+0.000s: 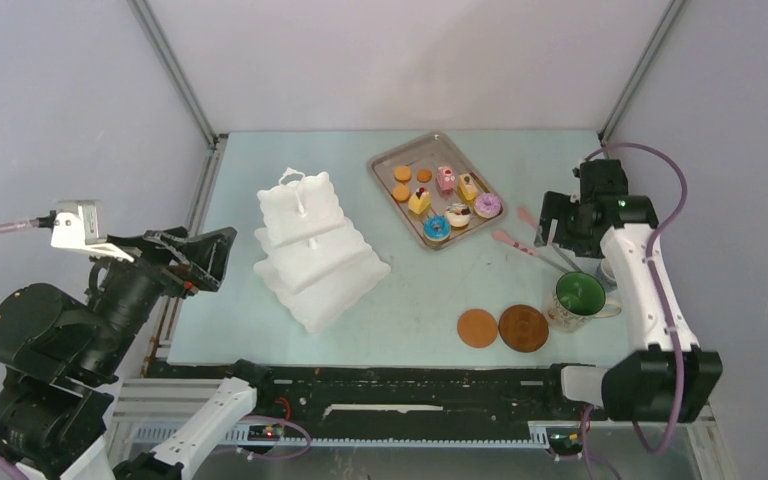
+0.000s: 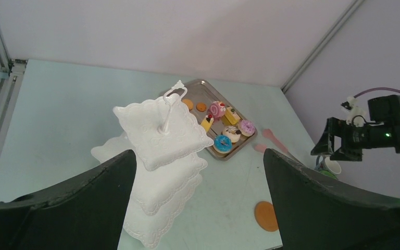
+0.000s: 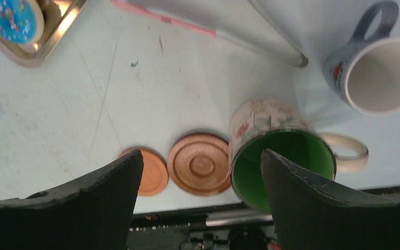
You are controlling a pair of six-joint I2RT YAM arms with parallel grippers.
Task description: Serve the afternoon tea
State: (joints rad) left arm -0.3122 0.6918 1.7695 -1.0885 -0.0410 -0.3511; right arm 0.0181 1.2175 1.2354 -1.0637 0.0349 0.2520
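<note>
The white three-tier stand (image 1: 315, 250) stands left of centre, its tiers bare (image 2: 161, 130). Pastries lie on the silver tray (image 1: 385, 185): a blue doughnut (image 1: 437, 228), a pink doughnut (image 1: 487, 206), orange biscuits (image 1: 402, 175) and cake slices (image 1: 419, 201). The green-lined mug (image 3: 284, 156) stands next to two brown coasters (image 3: 200, 164) near the front edge, and the small white cup (image 3: 380, 73) lies just beyond it. Above the mug and coasters hovers my right gripper (image 3: 202, 208), open and holding nothing. My left gripper (image 2: 198, 208) is open too, raised left of the stand.
Pink tongs (image 1: 540, 245) lie between the tray and the mug. Frame posts and grey walls close in the table at the back and sides. The black front rail (image 1: 410, 385) runs just below the coasters.
</note>
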